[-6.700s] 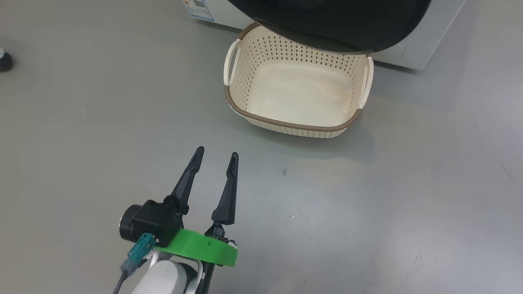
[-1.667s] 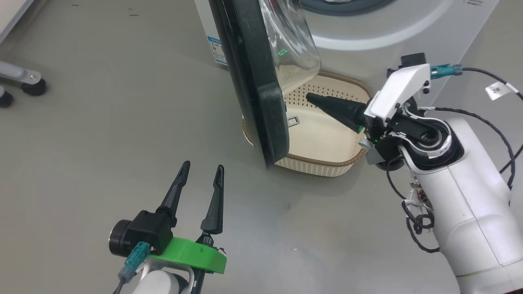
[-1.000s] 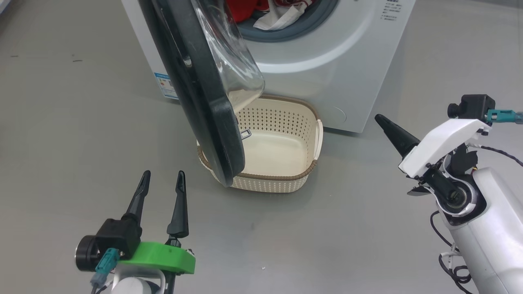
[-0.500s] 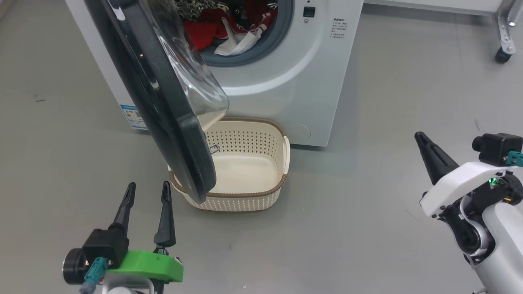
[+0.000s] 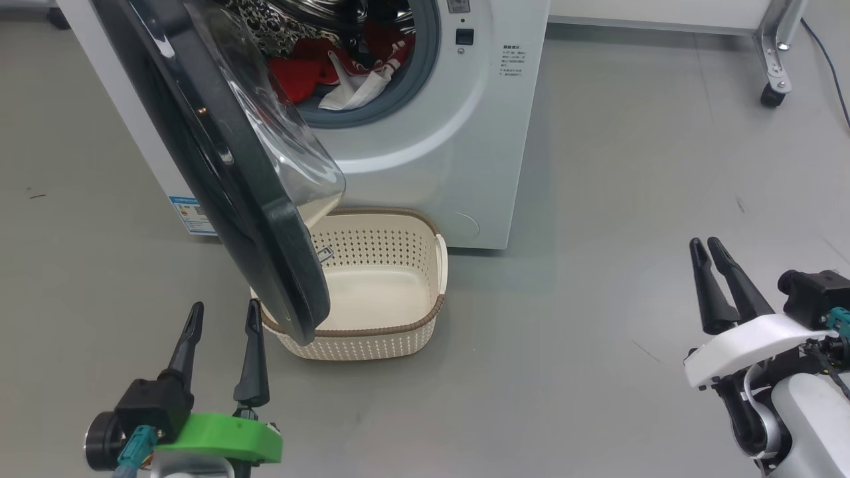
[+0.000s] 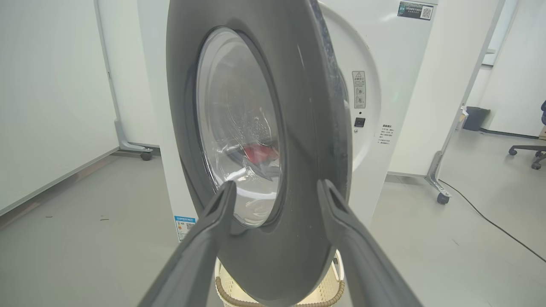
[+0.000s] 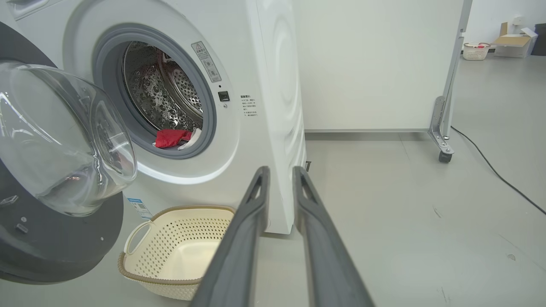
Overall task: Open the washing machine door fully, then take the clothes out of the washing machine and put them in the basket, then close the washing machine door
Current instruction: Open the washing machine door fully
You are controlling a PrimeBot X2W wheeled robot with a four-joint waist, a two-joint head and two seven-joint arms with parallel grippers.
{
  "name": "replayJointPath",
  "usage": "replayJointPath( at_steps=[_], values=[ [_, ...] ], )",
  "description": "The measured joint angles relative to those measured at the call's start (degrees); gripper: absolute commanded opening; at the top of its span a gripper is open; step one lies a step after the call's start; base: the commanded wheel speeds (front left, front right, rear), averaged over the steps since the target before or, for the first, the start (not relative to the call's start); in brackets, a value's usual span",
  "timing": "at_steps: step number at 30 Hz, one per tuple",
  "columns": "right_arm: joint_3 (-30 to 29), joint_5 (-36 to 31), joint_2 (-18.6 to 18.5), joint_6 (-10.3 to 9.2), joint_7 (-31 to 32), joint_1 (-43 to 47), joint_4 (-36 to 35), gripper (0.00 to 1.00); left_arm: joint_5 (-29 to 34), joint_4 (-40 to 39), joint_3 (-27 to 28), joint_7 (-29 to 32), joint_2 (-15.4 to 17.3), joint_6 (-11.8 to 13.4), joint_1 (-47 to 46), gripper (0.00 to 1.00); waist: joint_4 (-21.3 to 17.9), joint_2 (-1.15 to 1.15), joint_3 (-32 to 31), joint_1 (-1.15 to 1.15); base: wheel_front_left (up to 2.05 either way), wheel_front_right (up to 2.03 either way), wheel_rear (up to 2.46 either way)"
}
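The white washing machine [image 5: 465,133] stands ahead with its door [image 5: 252,219] swung out about halfway, black rim toward me and the glass bowl [image 7: 64,140] facing the drum. Red and white clothes [image 5: 325,70] lie in the drum's mouth [image 7: 170,137]. The cream basket [image 5: 398,325] sits on the floor below the door, with nothing in it. My left gripper [image 5: 224,309] is open at the lower left, just short of the door's lower edge [image 6: 298,128]. My right gripper [image 5: 704,243] is off to the lower right, fingers a narrow gap apart [image 7: 281,170], holding nothing.
A partition frame's leg with a caster [image 5: 770,96] stands at the far right, and a black cable [image 7: 503,179] trails across the floor beside it. An office chair base [image 6: 529,151] and a dark bin [image 6: 471,118] are farther off. Grey floor stretches between the basket and my right gripper.
The camera has tilted up, bringing the drum and clothes into view. My right gripper has pulled back to the lower right, and its fingers have parted slightly. The left gripper stays open.
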Motion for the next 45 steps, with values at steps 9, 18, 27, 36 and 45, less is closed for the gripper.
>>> replayJointPath(
  at_steps=[9, 18, 27, 36, 45],
  values=[
    [-0.03, -2.09, 1.03, -1.59, -2.15, 2.00, -0.58, 1.00, 0.07, -0.49, 1.40, 0.00, 0.00, -0.47, 0.62, 1.00, -1.82, 0.00, 0.21, 0.00, 0.00, 0.00, 0.00],
    [-0.64, -2.87, 1.85, -2.45, -2.67, 2.61, -1.12, 1.00, 0.60, -0.64, 1.29, 0.00, 0.00, -1.01, 0.64, 1.00, -3.14, 0.00, 0.73, 0.00, 0.00, 0.00, 0.00],
    [-1.26, -3.36, 2.32, -2.63, -3.15, 2.97, -1.76, 1.00, 0.59, -0.59, 1.29, 0.00, 0.00, -1.08, 0.64, 1.00, -3.60, 0.00, 0.89, 0.00, 0.00, 0.00, 0.00],
    [-1.56, -4.25, 2.54, -3.01, -3.15, 3.52, -2.05, 1.00, 0.56, -0.38, 1.26, 0.00, 0.00, -1.49, 0.64, 1.00, -3.69, 0.00, 1.07, 0.00, 0.00, 0.00, 0.00],
    [-1.97, -4.92, 2.78, -3.00, -3.16, 3.60, -2.25, 1.00, 0.43, -0.32, 1.22, 0.00, 0.00, -1.49, 0.64, 1.00, -3.60, 0.00, 1.19, 0.00, 0.00, 0.00, 0.00]
  ],
)
